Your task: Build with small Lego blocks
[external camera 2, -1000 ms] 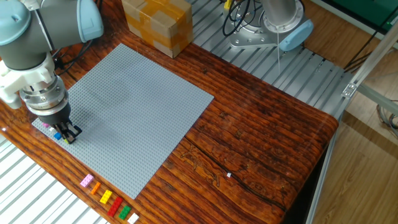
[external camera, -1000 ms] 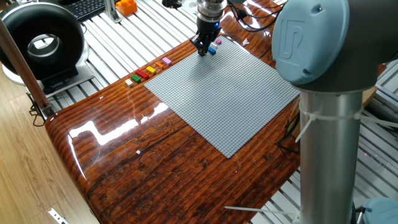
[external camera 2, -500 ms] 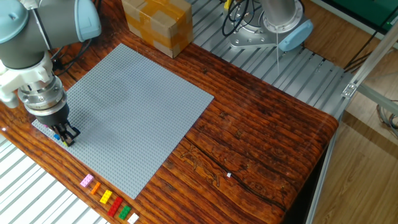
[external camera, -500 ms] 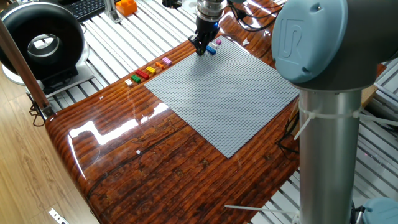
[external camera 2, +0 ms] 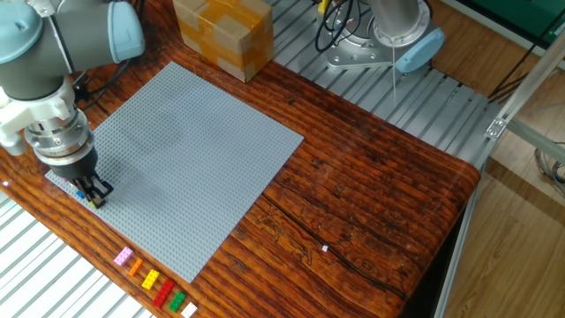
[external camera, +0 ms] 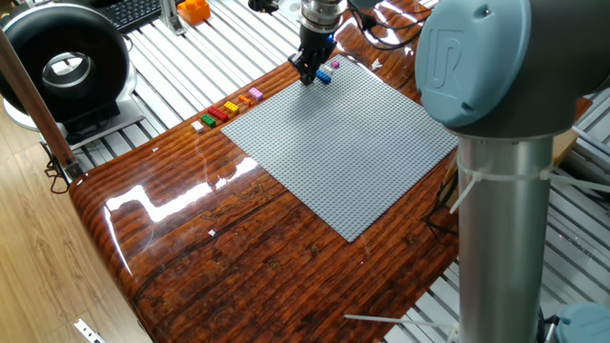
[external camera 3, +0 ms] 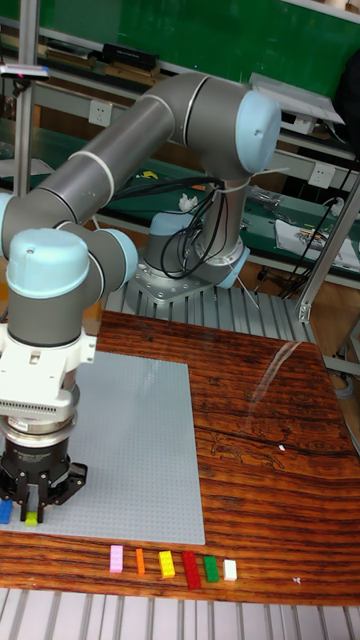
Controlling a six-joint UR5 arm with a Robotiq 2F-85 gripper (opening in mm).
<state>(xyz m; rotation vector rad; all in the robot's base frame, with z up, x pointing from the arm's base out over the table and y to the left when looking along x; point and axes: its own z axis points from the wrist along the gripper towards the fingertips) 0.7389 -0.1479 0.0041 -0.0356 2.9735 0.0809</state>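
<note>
Tall fixed view is showing six blocks [external camera 3: 172,566] lying in a row on the counter [external camera 3: 270,470]; the hand [external camera 3: 36,503] is hiding others at the baseplate [external camera 3: 140,450] corner, grip unclear.

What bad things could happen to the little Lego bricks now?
1. The gripper is down at the corner of the grey baseplate, among a blue brick and a lime green brick. It could knock one of them off the plate.

2. A row of spare bricks lies on the wood near the table's edge. A bump might send one over the edge.
</note>
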